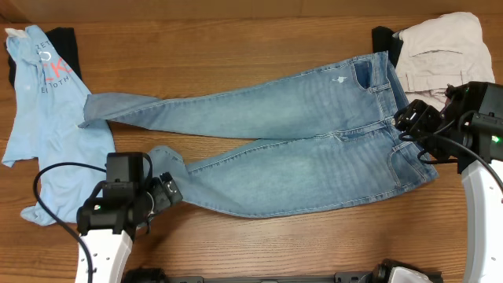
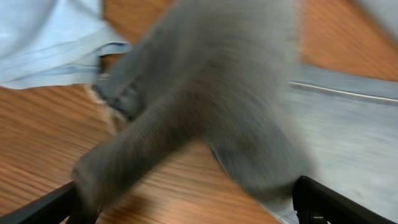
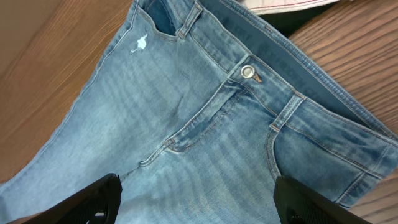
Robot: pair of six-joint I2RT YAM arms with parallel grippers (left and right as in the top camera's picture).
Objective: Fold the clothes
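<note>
Light-blue jeans [image 1: 299,149] lie spread across the table, waist at the right and both legs reaching left. My left gripper [image 1: 167,190] is at the lower leg's hem end. In the left wrist view the jaws [image 2: 186,211] stand wide open, and a motion-blurred denim leg [image 2: 205,99] with a frayed hem [image 2: 112,109] lies just ahead of them. My right gripper [image 1: 410,126] hovers over the waistband. Its fingers [image 3: 93,199] are spread wide above the fly, below the metal button [image 3: 250,72], gripping nothing.
A pale-blue printed T-shirt [image 1: 43,102] lies at the far left over a black garment [image 1: 67,43]. Beige trousers [image 1: 440,51] are bunched at the back right beside another black piece [image 1: 385,39]. Bare wood runs along the front edge.
</note>
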